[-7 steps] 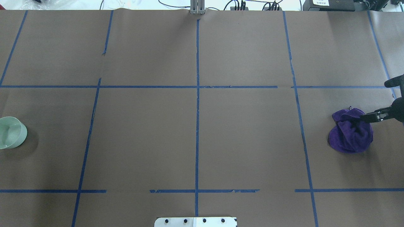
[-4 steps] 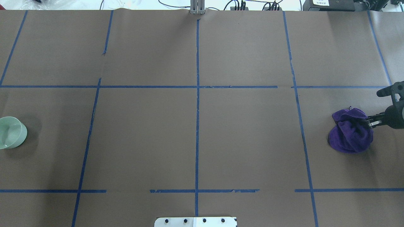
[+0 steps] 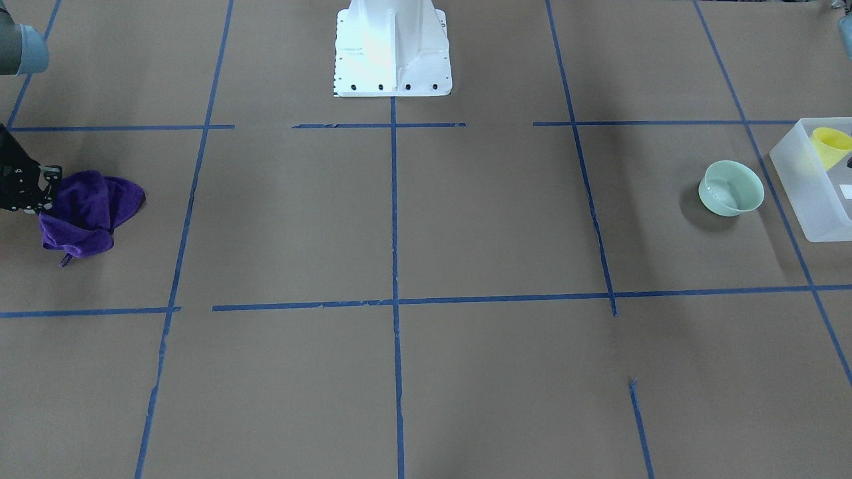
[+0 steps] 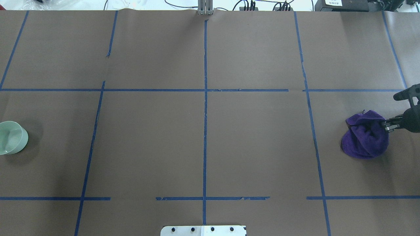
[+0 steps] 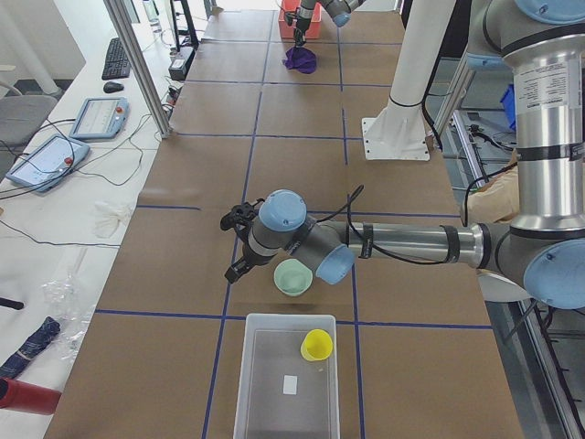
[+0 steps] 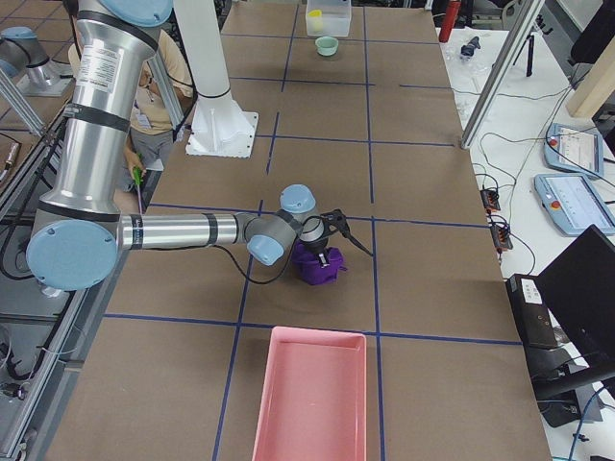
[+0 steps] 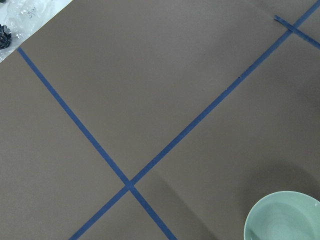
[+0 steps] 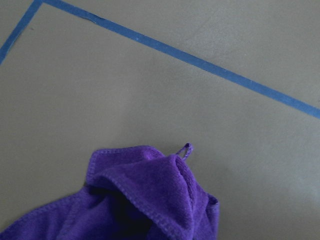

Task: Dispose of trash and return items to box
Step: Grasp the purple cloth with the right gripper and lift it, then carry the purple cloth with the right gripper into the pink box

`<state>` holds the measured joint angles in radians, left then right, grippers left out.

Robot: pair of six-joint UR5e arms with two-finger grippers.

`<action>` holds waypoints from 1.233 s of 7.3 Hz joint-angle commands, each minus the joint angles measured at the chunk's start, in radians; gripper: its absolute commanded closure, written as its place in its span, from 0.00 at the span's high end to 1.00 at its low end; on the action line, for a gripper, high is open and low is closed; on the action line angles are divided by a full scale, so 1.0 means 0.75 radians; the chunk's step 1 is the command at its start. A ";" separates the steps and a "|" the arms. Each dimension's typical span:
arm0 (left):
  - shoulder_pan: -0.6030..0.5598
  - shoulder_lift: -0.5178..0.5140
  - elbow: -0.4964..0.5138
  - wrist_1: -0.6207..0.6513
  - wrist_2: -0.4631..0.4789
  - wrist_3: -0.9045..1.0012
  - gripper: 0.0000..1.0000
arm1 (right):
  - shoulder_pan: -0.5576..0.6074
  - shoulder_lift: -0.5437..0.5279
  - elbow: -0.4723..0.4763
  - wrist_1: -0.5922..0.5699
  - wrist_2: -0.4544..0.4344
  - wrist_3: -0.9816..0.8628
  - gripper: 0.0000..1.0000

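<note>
The yellow plastic cup (image 3: 831, 146), a small smooth tumbler, stood inside the box (image 3: 802, 189), a frosted translucent rectangular bin with a small white label on its floor. The cup was at the end of the box nearer the left gripper (image 5: 233, 247). The bowl (image 3: 731, 188), round, shallow and glossy pale mint-green, sat outside on the worktop (image 4: 256, 137), between the box and the left jaws and just beside those jaws. Whether the left jaws were spread or pressed together could not be told.

The right gripper (image 4: 384, 125) was well apart from these items, at the opposite end. Its jaws appeared pinched on an upper fold of a crumpled purple terry cloth (image 4: 365, 137), which rose in a stitched, hooded peak. A flat pink rectangular tray (image 6: 312, 399) lay near those jaws. The worktop was matt brown paper, gridded with blue tape (image 4: 205, 131).
</note>
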<state>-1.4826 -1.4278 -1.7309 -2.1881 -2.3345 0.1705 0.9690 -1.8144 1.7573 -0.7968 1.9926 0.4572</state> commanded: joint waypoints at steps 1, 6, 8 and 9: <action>0.011 -0.019 -0.042 -0.005 0.012 -0.257 1.00 | 0.389 0.000 0.100 -0.296 0.193 -0.510 0.00; 0.199 -0.033 -0.136 -0.050 0.110 -0.644 1.00 | 1.253 0.294 0.100 -1.338 0.313 -1.845 0.00; 0.252 -0.064 -0.136 -0.063 0.132 -0.716 1.00 | 1.275 0.245 -0.039 -1.272 0.313 -1.870 0.00; 0.257 -0.064 -0.136 -0.063 0.143 -0.716 1.00 | 1.275 0.243 -0.089 -1.223 0.331 -1.803 0.80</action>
<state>-1.3020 -1.4705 -1.8324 -2.2329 -2.2392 -0.3528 1.9175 -1.6264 1.7432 -1.7520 2.2310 -0.9248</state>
